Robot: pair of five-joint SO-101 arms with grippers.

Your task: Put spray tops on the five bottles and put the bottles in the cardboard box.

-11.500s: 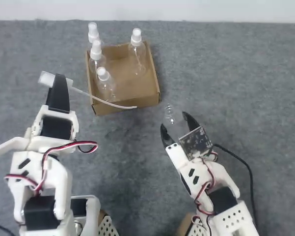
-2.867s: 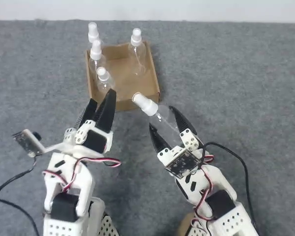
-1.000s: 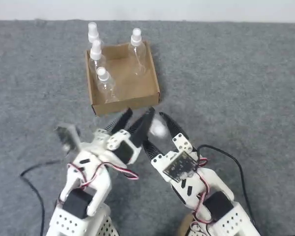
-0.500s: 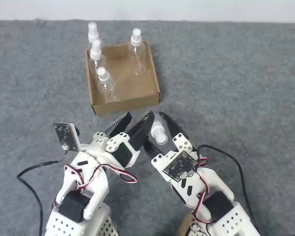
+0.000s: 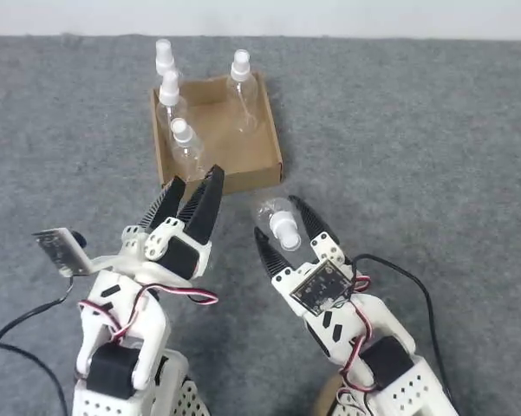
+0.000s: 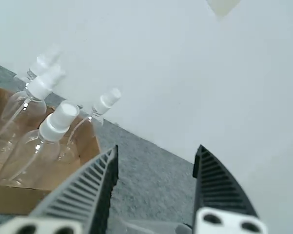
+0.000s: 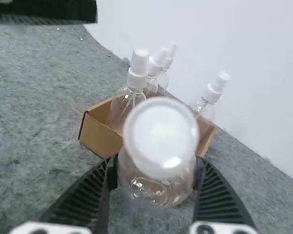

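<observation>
My right gripper is shut on a clear bottle with a white spray top, held just in front of the cardboard box. In the right wrist view the bottle sits between the fingers of that gripper, cap toward the camera. My left gripper stands open to the left of the bottle, close to the box's front wall, with nothing in it. In the left wrist view this gripper holds nothing. Several capped bottles stand upright in the box.
Grey carpet covers the table, with open room right of the box. One capped bottle stands at the box's far left corner. Both arm bases sit at the near edge. A white wall rises behind the box.
My left gripper has pulled back to the left, away from the spray top it was at half a second ago. The right gripper still holds the capped bottle.
</observation>
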